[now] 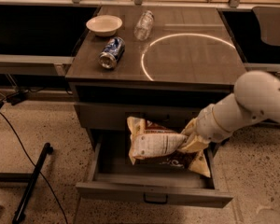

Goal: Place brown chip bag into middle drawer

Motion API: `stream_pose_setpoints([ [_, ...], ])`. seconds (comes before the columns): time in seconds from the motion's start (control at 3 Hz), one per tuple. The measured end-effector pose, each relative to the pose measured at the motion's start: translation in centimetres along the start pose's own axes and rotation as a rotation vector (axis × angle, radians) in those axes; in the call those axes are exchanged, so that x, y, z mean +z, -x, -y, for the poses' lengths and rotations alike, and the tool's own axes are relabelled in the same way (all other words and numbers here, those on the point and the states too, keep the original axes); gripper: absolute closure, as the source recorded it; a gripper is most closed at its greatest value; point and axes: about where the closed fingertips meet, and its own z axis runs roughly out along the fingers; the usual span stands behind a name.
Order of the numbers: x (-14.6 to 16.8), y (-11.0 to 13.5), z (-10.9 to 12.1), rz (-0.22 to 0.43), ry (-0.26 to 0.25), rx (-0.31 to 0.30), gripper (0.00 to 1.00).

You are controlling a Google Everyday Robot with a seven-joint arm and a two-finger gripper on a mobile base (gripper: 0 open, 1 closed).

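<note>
The brown chip bag [159,145], dark brown with a white label panel and cream ends, hangs low inside the open middle drawer [151,192], just above its floor. My gripper [190,139] is shut on the bag's right end, at the right side of the drawer opening. The white arm [245,107] reaches in from the right. The drawer is pulled out at the bottom of the grey cabinet, with a small dark handle [155,199] at front centre. The closed grey drawer [102,115] sits just above it.
On the cabinet top [186,64] lie a blue soda can [112,52] on its side, a white bowl [104,24] and a clear plastic bottle [144,24]. A black stand leg [31,183] and cable lie on the floor at left.
</note>
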Motion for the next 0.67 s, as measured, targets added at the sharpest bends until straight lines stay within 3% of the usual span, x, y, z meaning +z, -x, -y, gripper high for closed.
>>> stream_pose_setpoints([
  [0.67, 9.8, -7.2, 1.9, -0.005, -0.04, -0.003, 1.0],
])
